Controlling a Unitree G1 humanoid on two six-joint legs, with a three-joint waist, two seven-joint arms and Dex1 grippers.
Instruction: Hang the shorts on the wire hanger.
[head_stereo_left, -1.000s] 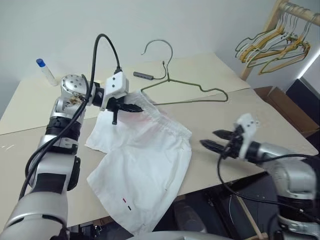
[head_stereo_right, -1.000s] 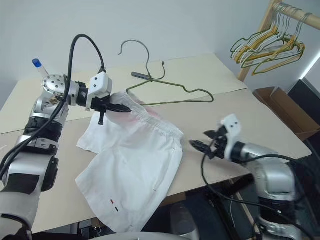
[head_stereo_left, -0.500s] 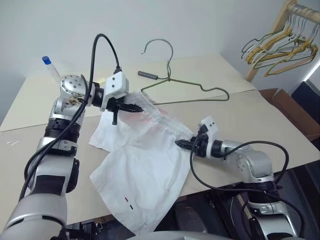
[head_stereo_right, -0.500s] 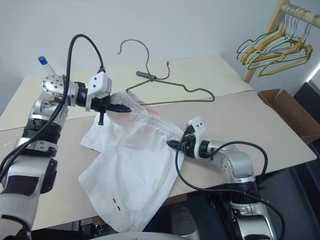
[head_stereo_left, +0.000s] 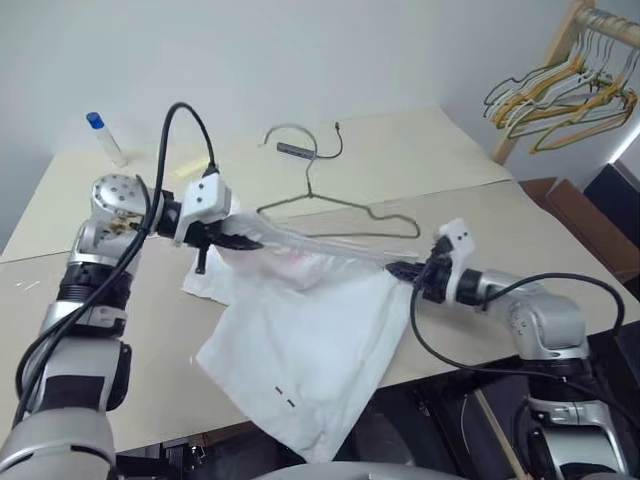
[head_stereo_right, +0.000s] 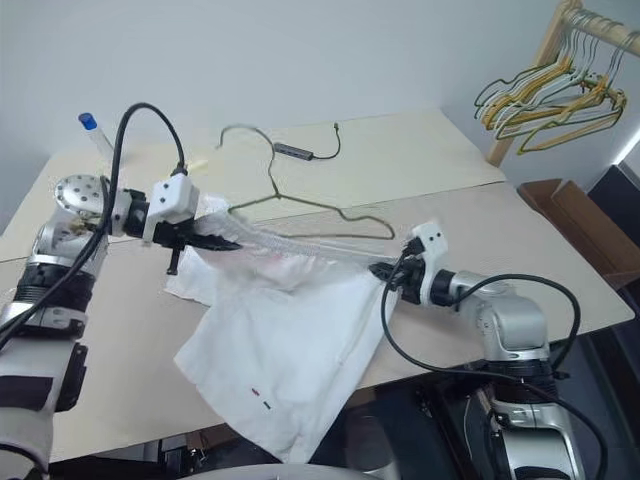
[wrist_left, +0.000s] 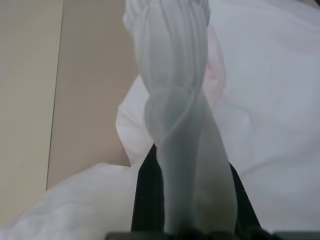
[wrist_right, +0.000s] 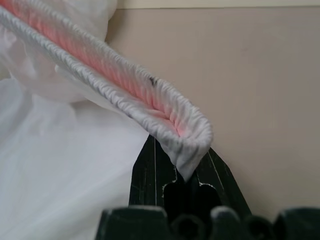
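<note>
The left hand pinches one end of the shorts' waistband, stretched taut above the counter; the wire hanger lies just behind; the right hand pinches the other end.

The shorts are white, with a faint pink print near the stretched waistband and a small dark and red mark low on one leg; inside the waistband fold the cloth glows pink (plainest in the right wrist view). The wire hanger is dark olive green, its hook greyer. The desk is pale beige. Both pincers, left and right, have black fingers on white and silver housings. A clear bottle carries a blue cap. Hangers on the wooden rack are yellow and green.
</note>
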